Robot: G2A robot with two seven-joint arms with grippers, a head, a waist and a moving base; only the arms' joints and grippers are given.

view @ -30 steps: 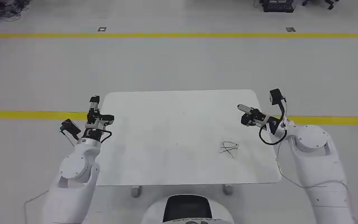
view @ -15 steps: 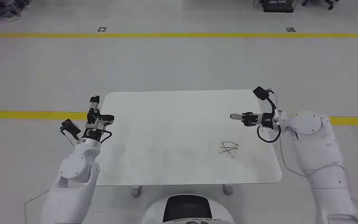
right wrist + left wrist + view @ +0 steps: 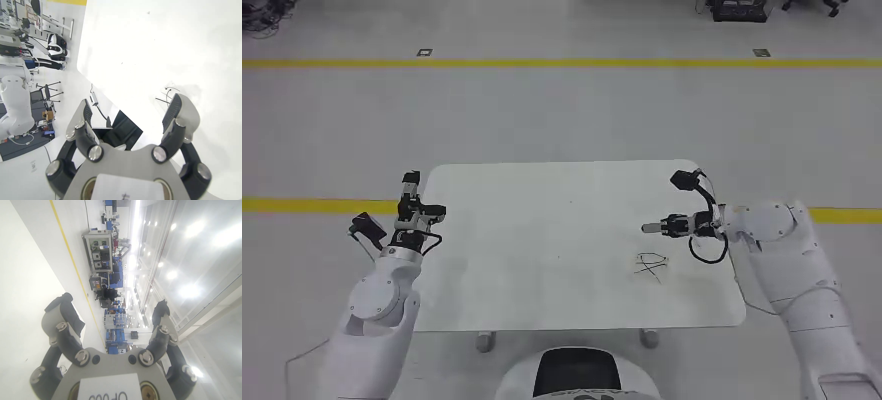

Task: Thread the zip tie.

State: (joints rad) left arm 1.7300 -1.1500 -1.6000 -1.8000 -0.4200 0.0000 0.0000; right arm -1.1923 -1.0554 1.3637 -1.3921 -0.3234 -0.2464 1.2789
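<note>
1. Top view: the zip tie [image 3: 650, 265] lies untouched on the worktop [image 3: 542, 250], near the right edge towards the front right corner. It's thin black strands curled and crossing, lying some way back from the front edge. Can't tell which end is the head. The right gripper [image 3: 647, 228] hovers just behind it, so I'd call this the reach-to-pick step. The left gripper [image 3: 410, 180] sits at the left edge.
2. Left wrist view: the left gripper [image 3: 114, 300] is spread and holds nothing.
3. Right wrist view: the right gripper [image 3: 130, 100] is spread wide and empty, with the zip tie [image 3: 168, 92] just past one fingertip. The next move probably needs a drop and a fine pinch on a flat strand.
</note>
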